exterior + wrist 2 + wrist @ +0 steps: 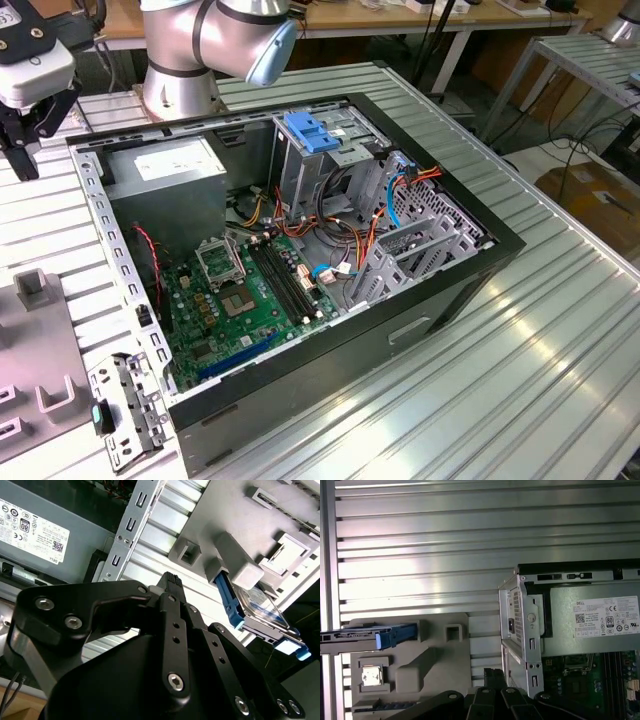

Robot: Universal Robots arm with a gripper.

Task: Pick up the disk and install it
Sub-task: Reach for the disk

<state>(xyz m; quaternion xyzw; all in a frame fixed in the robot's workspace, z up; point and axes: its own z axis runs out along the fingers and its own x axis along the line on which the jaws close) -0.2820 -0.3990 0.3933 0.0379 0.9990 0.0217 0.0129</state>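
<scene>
- Disk (370,634) stands on its edge in the grey holder (432,675), just beside the open computer case (530,630).
- Gripper (492,675) hangs apart from the disk; it is pressed together, holding nothing.

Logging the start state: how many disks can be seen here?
1. In both wrist views the disk stands on edge in the grey holder tray beside the computer case. More could be hidden inside the case's metal cage.
</scene>
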